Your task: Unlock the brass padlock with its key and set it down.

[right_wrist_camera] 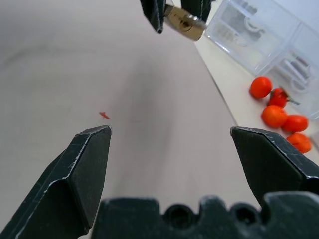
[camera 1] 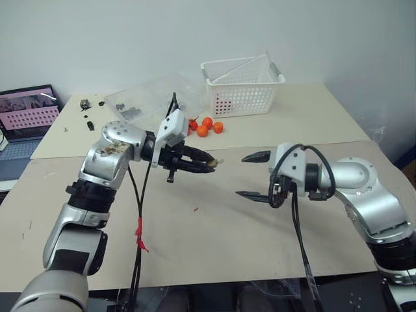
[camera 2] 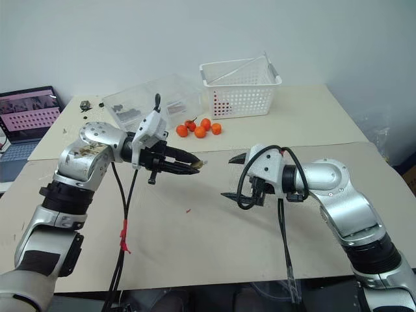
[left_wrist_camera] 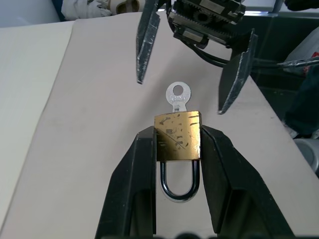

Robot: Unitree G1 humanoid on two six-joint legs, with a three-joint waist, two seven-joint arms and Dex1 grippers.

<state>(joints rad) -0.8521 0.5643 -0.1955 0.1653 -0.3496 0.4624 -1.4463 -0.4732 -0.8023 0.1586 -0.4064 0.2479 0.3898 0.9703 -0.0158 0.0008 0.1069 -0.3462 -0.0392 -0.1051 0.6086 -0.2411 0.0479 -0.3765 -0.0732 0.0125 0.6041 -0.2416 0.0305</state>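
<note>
My left gripper (camera 1: 209, 165) is shut on the brass padlock (left_wrist_camera: 178, 135), pinching its scratched yellow body from both sides above the table. The silvery shackle (left_wrist_camera: 178, 184) points back between the fingers. A small silver key (left_wrist_camera: 178, 94) sticks out of the body's far end, its round head towards the right gripper. My right gripper (camera 1: 240, 175) hangs open a short way off, facing the padlock with nothing between its fingers. In the right wrist view the padlock (right_wrist_camera: 185, 23) shows ahead of the open gripper (right_wrist_camera: 170, 131).
Several small tomatoes lie behind the grippers, next to a white basket (camera 1: 242, 88) and a clear plastic box (camera 1: 153, 101). A laptop (camera 1: 29, 110) stands at the far left. A small red fleck (camera 1: 195, 209) lies on the beige table (camera 1: 214, 240).
</note>
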